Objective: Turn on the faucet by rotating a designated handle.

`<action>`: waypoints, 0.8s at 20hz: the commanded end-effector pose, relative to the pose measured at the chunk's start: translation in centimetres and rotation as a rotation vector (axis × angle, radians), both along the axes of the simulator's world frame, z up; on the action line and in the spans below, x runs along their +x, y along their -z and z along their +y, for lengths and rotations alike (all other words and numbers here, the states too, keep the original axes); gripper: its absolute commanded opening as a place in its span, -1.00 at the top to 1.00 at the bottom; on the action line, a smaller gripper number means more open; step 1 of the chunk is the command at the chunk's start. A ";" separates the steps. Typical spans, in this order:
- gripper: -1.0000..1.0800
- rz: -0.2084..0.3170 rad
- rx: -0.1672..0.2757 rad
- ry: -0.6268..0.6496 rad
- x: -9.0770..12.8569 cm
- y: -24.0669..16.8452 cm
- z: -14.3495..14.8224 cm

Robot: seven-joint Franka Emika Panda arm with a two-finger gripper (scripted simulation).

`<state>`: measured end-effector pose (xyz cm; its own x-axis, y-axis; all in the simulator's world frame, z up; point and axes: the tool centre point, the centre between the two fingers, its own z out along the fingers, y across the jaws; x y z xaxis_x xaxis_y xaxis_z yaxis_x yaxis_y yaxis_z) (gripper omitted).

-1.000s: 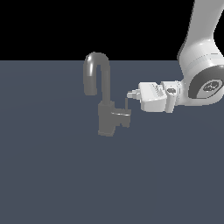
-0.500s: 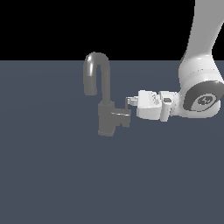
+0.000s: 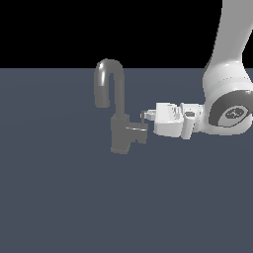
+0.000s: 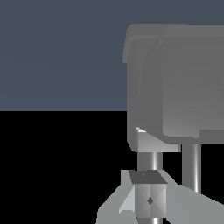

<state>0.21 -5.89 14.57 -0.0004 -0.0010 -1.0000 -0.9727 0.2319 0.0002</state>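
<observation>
The faucet (image 3: 114,106) is standing on the dark surface, its handle (image 3: 137,133) jutting toward the arm. The gripper (image 3: 145,116) is reaching level with the pin, just beside the handle's end; I cannot tell how wide its jaws are. Approach is under way; next comes a sideways push rotating the handle.

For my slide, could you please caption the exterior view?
Panda gripper reaching the handle of the gooseneck faucet.
</observation>
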 end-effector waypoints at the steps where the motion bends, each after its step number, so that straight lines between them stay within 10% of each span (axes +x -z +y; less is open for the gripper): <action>1: 1.00 0.000 0.001 0.000 -0.7 -0.2 0.2; 16: 1.00 -0.009 -0.004 0.005 -4.3 -0.2 1.1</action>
<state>-2.96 -5.10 15.59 0.0251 -0.0115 -0.9996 -0.9702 0.2408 -0.0271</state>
